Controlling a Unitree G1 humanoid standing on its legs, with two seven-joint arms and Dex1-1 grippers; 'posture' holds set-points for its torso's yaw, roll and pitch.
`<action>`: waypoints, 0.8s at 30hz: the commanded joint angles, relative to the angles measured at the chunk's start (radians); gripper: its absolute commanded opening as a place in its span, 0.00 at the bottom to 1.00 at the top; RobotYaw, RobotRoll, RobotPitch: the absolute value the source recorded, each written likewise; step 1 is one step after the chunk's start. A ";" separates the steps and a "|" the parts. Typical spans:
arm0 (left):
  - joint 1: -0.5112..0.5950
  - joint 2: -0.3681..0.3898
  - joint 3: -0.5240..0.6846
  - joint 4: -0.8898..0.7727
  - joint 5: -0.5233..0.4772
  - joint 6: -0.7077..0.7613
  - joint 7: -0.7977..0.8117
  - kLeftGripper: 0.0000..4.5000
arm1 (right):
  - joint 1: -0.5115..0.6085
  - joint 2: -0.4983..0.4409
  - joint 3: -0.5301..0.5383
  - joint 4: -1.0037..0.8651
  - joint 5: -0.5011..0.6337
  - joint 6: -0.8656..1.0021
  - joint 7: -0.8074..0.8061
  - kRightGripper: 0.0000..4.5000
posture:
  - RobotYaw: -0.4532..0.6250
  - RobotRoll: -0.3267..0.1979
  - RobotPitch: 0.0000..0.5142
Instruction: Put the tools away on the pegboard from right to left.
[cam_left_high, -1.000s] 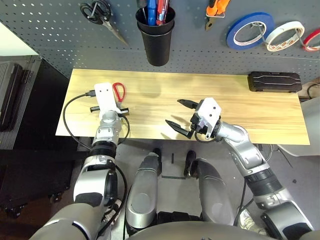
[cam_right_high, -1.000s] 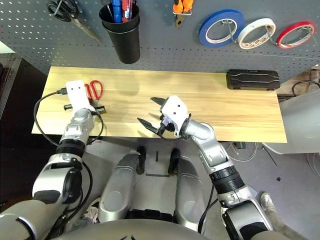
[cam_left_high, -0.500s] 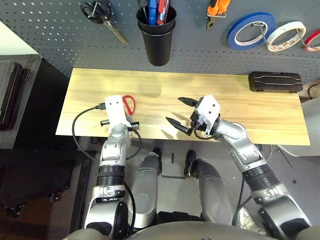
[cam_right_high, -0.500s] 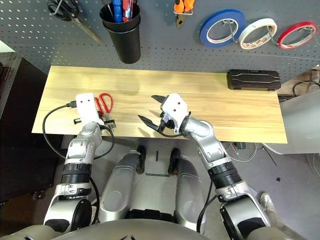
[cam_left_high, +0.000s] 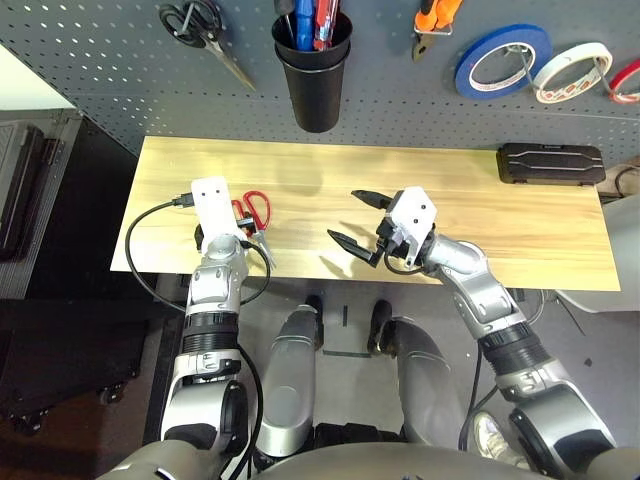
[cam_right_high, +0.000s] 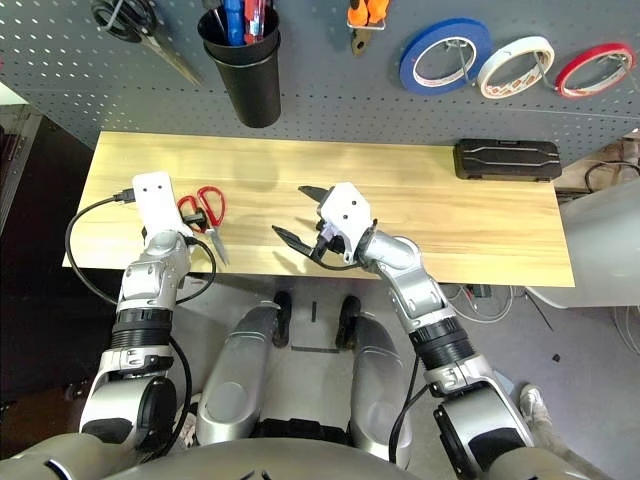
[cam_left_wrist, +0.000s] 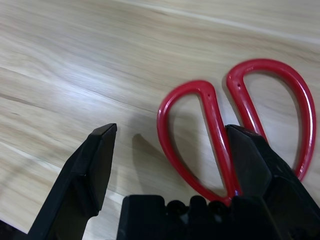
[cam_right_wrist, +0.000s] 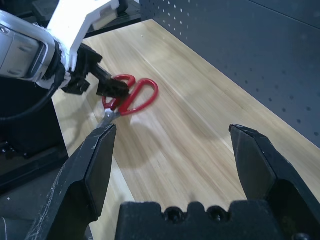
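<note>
Left gripper (cam_left_wrist: 172, 170), now spread wide and empty, has shifted so 1 finger overlaps the red-handled scissors (cam_right_high: 211, 218) on the table's left (cam_right_high: 110, 165); right gripper (cam_right_wrist: 173, 165) also open; grasp likely needs realigning before hanging.

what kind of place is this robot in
Probably a workshop or robotics lab bench: there's a dark pegboard with hung tape rings and pliers, a wooden worktop, and red-handled scissors lying on it.
</note>
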 joint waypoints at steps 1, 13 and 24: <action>0.003 -0.005 0.030 0.017 -0.012 -0.019 0.013 1.00 | 0.028 -0.008 0.001 -0.002 -0.007 -0.006 -0.001 1.00 | 0.60 0.62 0.75; 0.029 -0.044 0.071 -0.072 -0.029 -0.012 0.051 1.00 | 0.014 -0.006 0.005 0.016 -0.008 -0.005 0.002 1.00 | 0.62 0.62 0.76; 0.053 -0.031 0.083 -0.047 -0.019 -0.009 0.073 1.00 | 0.005 -0.011 0.001 0.027 -0.006 -0.007 0.008 1.00 | 0.62 0.62 0.77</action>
